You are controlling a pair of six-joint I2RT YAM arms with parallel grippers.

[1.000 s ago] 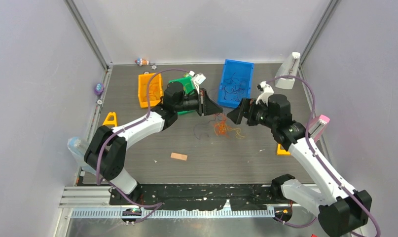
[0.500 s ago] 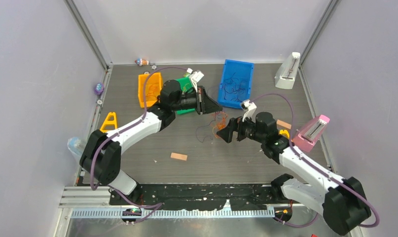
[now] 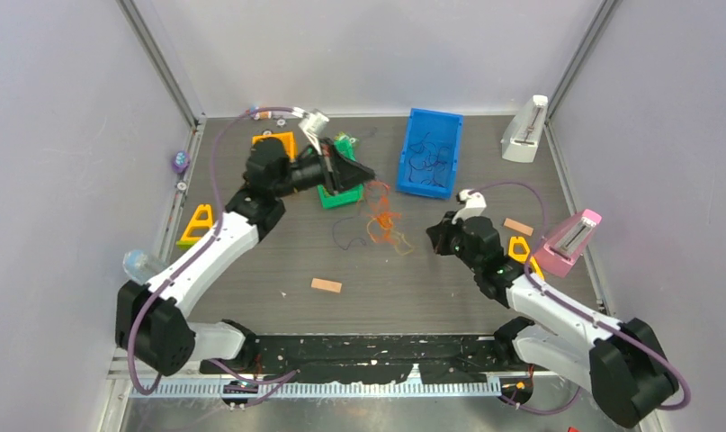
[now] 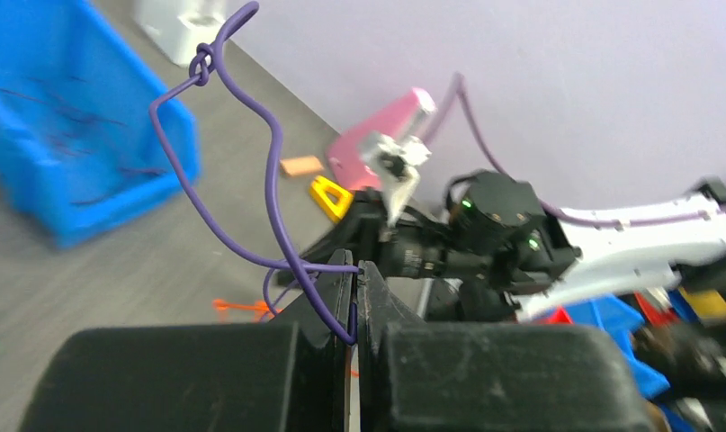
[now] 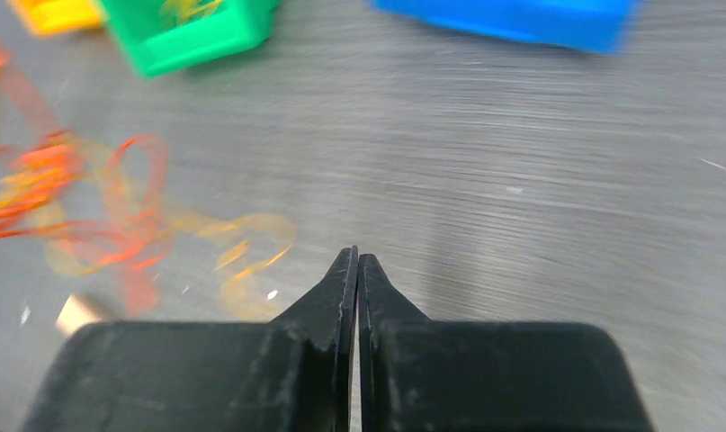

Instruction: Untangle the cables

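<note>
Left wrist shows my left jaws clamped on a seemingly light, springy purple cable (image 4: 271,180); right jaws shut empty, limp orange-yellow tangle (image 3: 383,223) at their 9 o'clock, so I'd pinch a loose end.

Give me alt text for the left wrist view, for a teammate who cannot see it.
The left gripper is shut on a thin purple cable that rises from its tips in a loose loop, knotted near the top. Behind are a blue bin at left, an orange cable hanging above the grey table, and the right arm.
</note>
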